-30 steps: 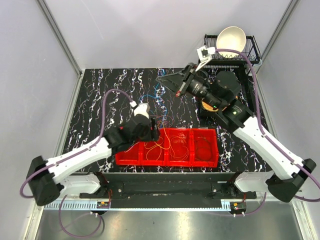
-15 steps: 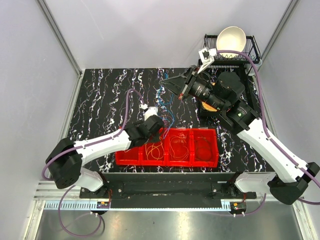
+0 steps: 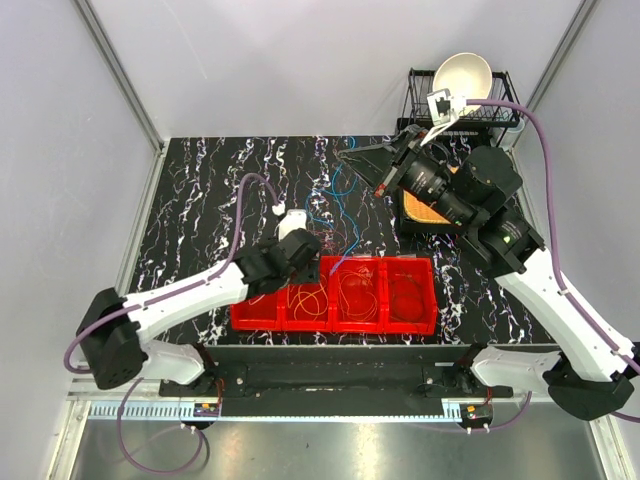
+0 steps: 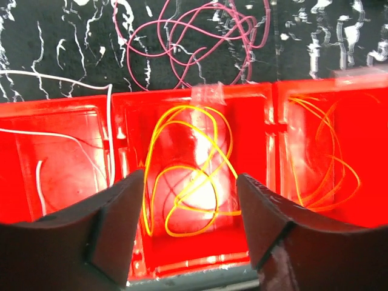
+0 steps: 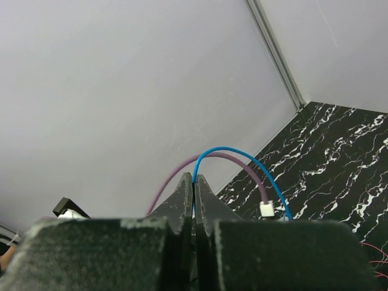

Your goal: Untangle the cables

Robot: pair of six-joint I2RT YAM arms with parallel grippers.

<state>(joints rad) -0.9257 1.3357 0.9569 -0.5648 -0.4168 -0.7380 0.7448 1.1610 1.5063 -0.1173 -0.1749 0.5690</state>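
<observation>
The table (image 3: 200,190) is black with thin white marble veins, glossy under the lights. Along its near edge sits a red plastic tray (image 4: 274,130), shiny and split by thin walls into a row of square compartments. The left gripper (image 4: 191,206) hangs just above the tray with its dark, blunt fingers spread wide and nothing between them. Below it a thin yellow cable (image 4: 147,182) lies coiled in loose rounds in one compartment. An orange cable (image 4: 354,179) loops in the compartment on one side and a white cable (image 4: 111,133) trails over the wall on the other. Just past the tray's far wall, a pink-maroon tangle (image 4: 206,30) rests on the table. Toward the far edge, the right gripper (image 5: 194,182) is raised, its flat black fingers pinched tight on a blue cable (image 5: 242,154) that arches out and then hangs toward the tray. A smooth white bowl (image 3: 462,75) sits in a black wire rack (image 3: 505,100) at the far right corner.
</observation>
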